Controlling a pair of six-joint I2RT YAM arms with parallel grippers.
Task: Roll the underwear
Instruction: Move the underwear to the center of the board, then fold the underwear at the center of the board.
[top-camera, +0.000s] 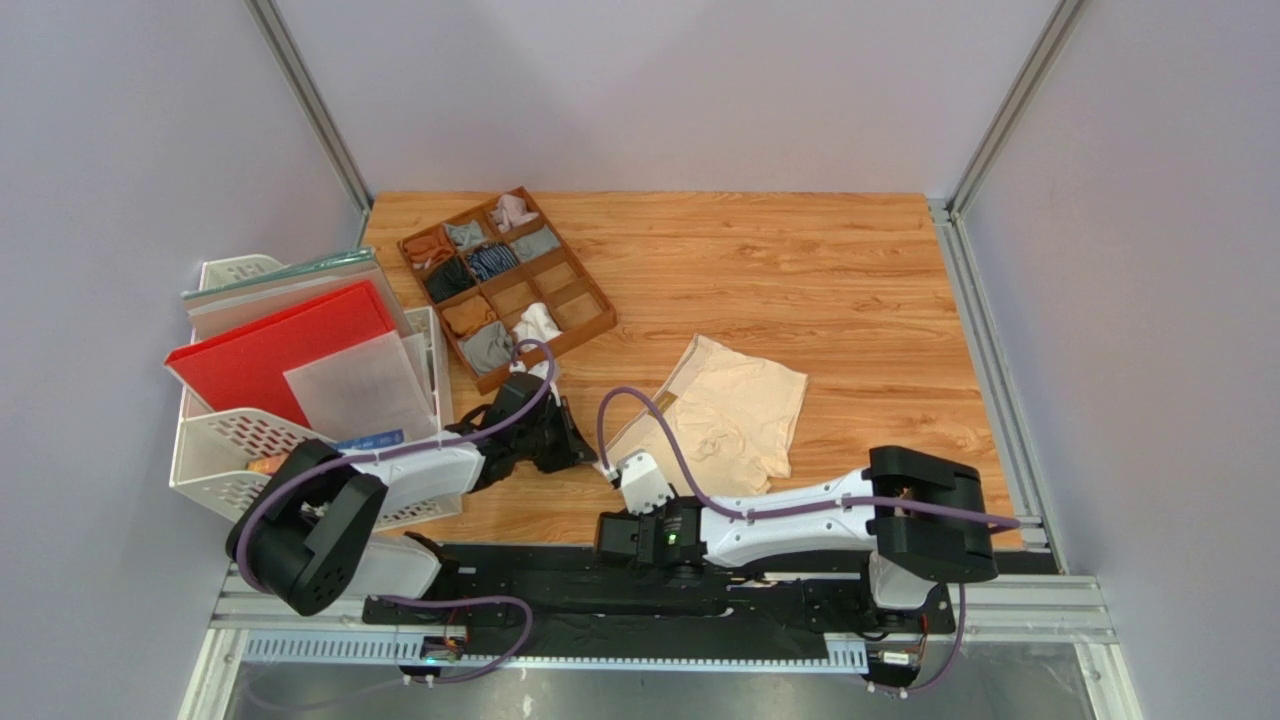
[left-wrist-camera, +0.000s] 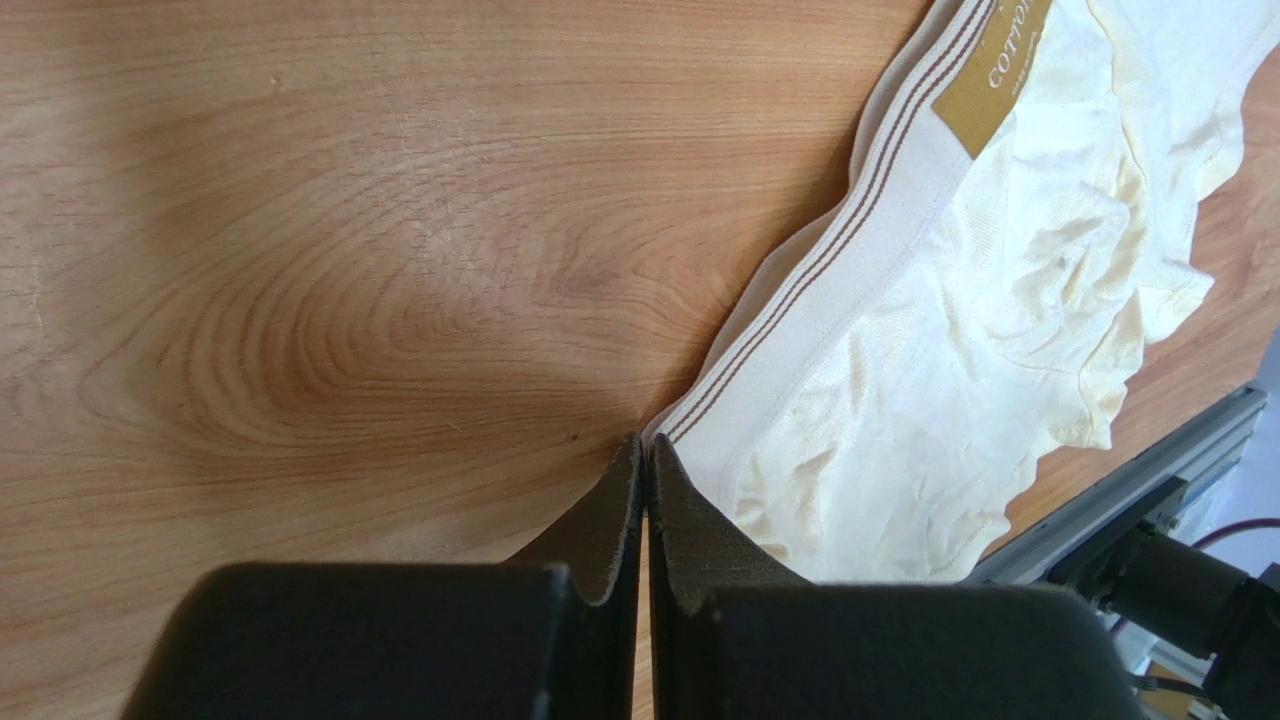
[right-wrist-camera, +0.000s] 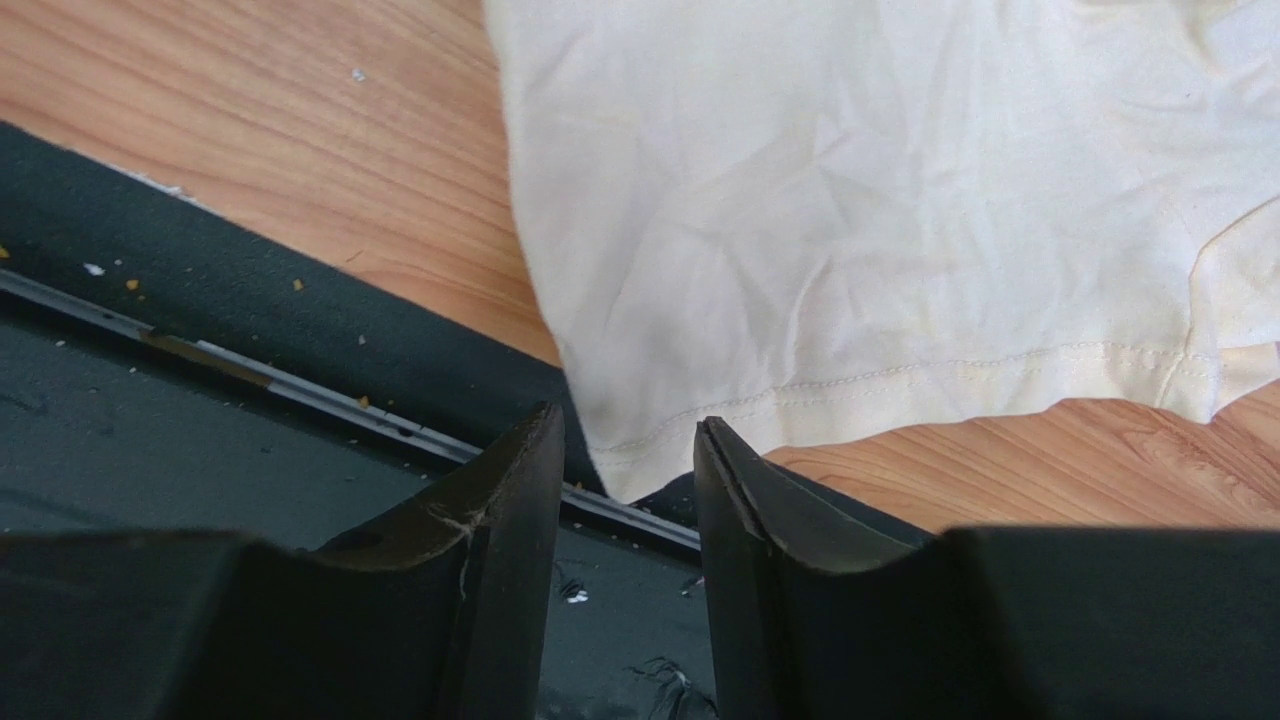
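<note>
Bright even lighting, soft shadows, sharp focus, little glare

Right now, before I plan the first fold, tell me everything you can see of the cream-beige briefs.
The cream-beige briefs lie spread and rumpled on the wooden table, soft cotton-like cloth. A pale waistband with thin brown stripes carries a tan label. The shut left pincer sits at a waistband corner; the open right pincer frames a stitched hem corner at the table's near edge.

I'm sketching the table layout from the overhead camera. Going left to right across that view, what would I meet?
From the left: red folder → wooden divider tray → cream-beige briefs → right arm's black shoulder block.
</note>
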